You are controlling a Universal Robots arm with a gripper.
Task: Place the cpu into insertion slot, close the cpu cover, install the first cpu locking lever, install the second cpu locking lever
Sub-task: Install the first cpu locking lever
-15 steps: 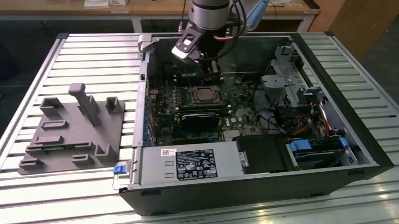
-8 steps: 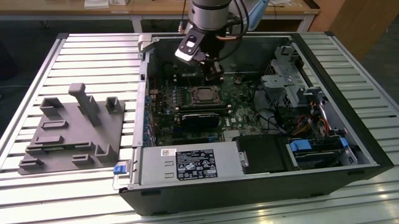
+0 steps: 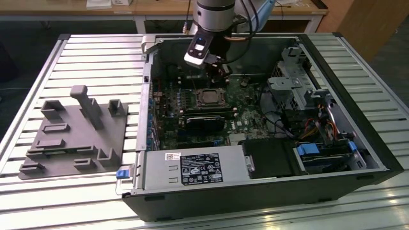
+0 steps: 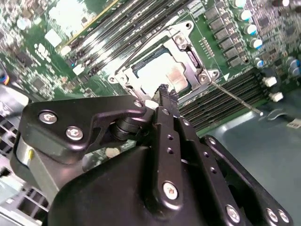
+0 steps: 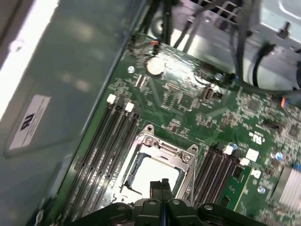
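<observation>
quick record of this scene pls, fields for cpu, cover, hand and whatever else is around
cpu cover: down flat on the motherboard
cpu: framed in the cover's window, silver top showing
hand: shut, empty, tips close to the cover's edge
lever: thin rod beside the cover; latched or not, cannot tell
computer case: open, on a slatted table
grey fixture tray: on the exterior view's left

Low memory slots (image 5: 110, 141) flank the cpu cover (image 5: 167, 148) on two sides, and the case wall (image 5: 70, 66) stands near.
</observation>
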